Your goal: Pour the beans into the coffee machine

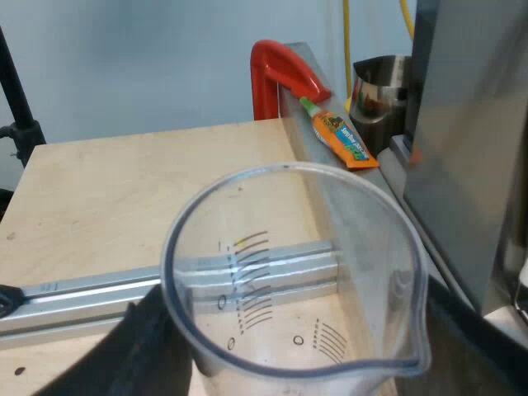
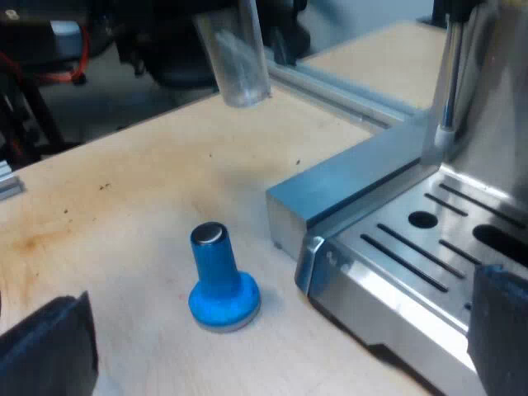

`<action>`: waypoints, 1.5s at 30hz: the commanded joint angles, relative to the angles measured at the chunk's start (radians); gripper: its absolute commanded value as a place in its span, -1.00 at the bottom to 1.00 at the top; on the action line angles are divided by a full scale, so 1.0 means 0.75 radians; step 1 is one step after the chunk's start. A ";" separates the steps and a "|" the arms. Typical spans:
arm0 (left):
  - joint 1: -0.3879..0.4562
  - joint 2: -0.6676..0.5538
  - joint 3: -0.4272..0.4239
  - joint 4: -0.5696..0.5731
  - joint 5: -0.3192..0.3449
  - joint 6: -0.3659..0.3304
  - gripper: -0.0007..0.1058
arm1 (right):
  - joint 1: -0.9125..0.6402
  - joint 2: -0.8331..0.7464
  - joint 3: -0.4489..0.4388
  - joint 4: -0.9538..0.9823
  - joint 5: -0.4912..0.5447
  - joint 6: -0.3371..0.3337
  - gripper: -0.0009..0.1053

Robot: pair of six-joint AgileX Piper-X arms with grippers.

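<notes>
Gripping the measuring glass (image 1: 297,272) by its sides between 2 fingers (image 1: 148,338), the left gripper (image 1: 309,330) leaves the spout free for tipping, beside the espresso machine (image 1: 470,148). The glass looks empty. The right gripper (image 2: 272,334) hangs wide, holding nothing, near the blue tamper (image 2: 221,280).

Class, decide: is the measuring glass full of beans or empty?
Empty: through the clear measuring glass only its printed marks and the wooden table show, no beans.

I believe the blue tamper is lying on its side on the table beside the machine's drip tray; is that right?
Not quite: the blue tamper stands upright on its base, not on its side, on the table beside the machine's drip tray, as the right wrist view shows.
</notes>
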State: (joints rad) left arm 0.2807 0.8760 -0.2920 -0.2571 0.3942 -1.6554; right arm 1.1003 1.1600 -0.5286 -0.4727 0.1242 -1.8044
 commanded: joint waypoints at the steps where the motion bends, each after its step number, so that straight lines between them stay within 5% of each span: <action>1: -0.013 0.046 -0.002 -0.057 0.009 -0.001 -0.51 | 0.002 0.005 -0.003 -0.024 0.004 -0.025 0.75; 7: -0.120 0.216 -0.002 -0.175 0.009 -0.001 -0.51 | 0.002 0.057 -0.003 -0.033 0.009 -0.025 0.75; 13: -0.126 0.358 -0.002 -0.333 -0.060 -0.068 -0.51 | 0.002 0.072 -0.003 -0.033 0.009 -0.025 0.75; 16: -0.126 0.461 -0.002 -0.409 -0.020 -0.070 -0.51 | 0.002 0.072 -0.003 -0.033 0.011 -0.025 0.75; 33: -0.126 0.715 -0.005 -0.554 -0.022 -0.066 -0.50 | -0.001 0.072 -0.003 -0.033 0.019 -0.025 0.75; 36: -0.126 0.715 -0.005 -0.542 -0.022 -0.066 -0.31 | -0.001 0.072 -0.003 -0.033 0.019 -0.025 0.75; 40: -0.126 0.715 -0.005 -0.533 -0.019 -0.068 0.47 | -0.001 0.072 -0.003 -0.033 0.019 -0.025 0.75; 45: -0.126 0.712 -0.005 -0.519 -0.011 -0.074 0.55 | -0.001 0.072 -0.003 -0.033 0.019 -0.025 0.75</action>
State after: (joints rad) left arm 0.1883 1.4136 -0.2920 -0.6419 0.3737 -1.6987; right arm 1.1003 1.2148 -0.5286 -0.4825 0.1322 -1.8106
